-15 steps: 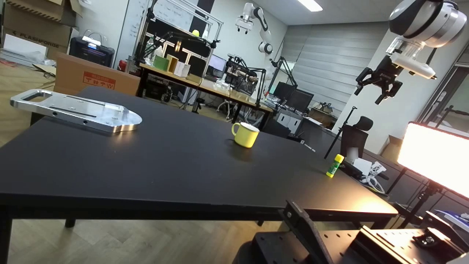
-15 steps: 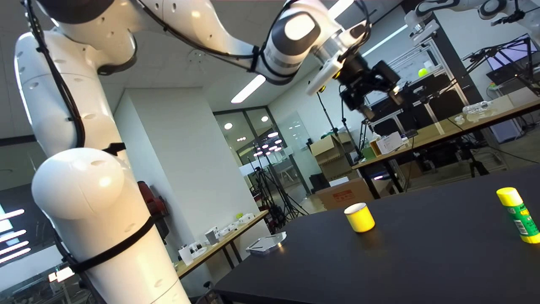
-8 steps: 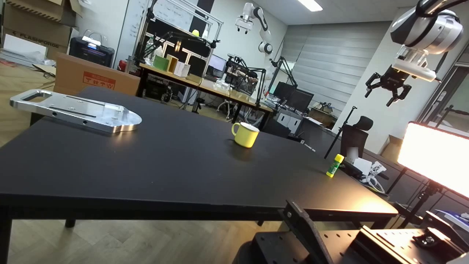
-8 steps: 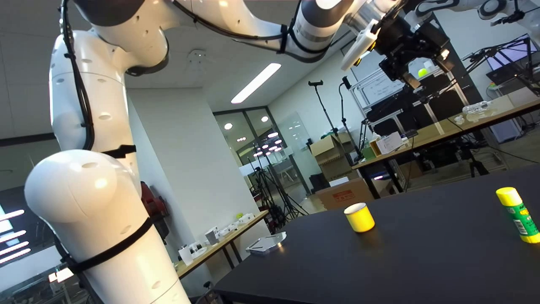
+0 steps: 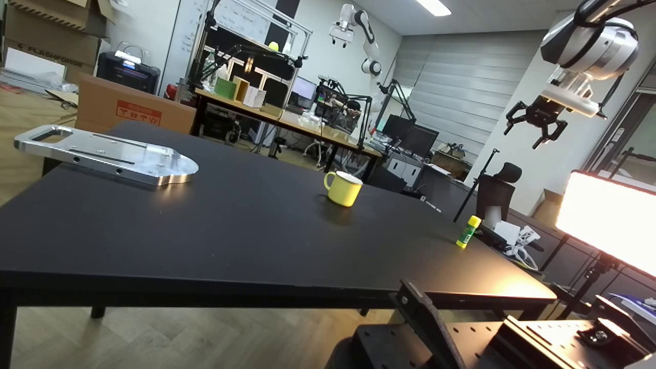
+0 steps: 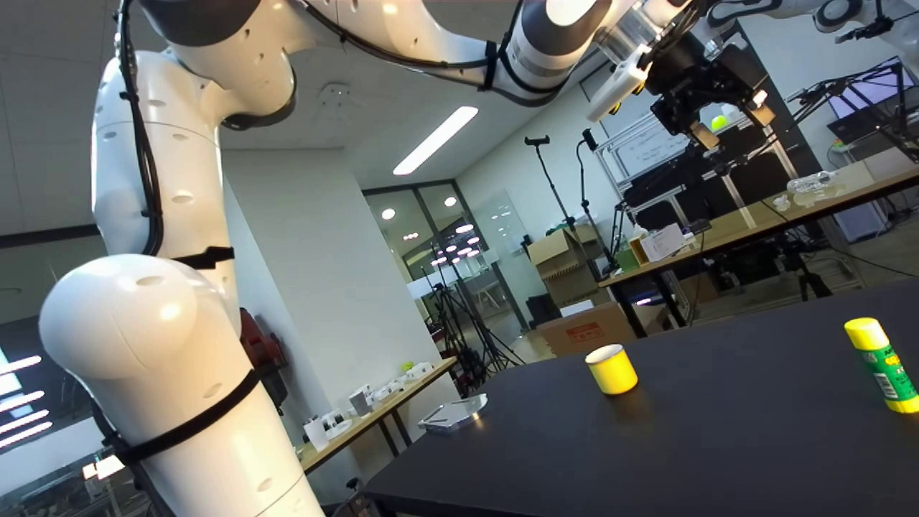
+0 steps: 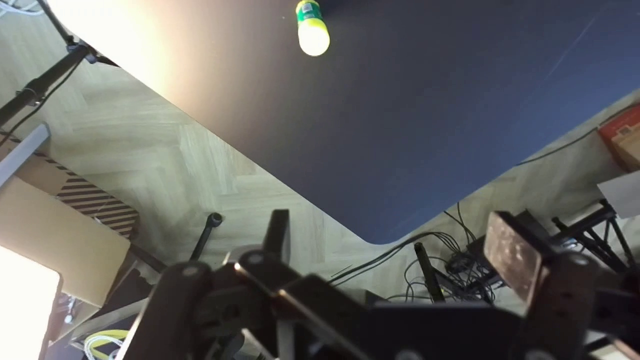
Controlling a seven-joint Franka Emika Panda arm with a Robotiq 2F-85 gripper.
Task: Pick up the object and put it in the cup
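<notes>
The object, a yellow-green glue stick, stands upright on the black table near its edge by the lamp. It shows in both exterior views and at the top of the wrist view. The cup, a small yellow mug, stands upright on the table apart from the stick and also shows in an exterior view. It is out of the wrist view. My gripper is open and empty, high above the table. In the wrist view its fingers are wide apart, with floor and cables behind them.
A flat silvery metal plate lies at the far end of the black table. A bright lamp panel stands beside the table near the stick. A black perforated metal mount is in the foreground.
The arm has swung, carrying the open gripper right and up in an exterior view, with only a slight shift in the last half second. Stick and cup have not moved.
</notes>
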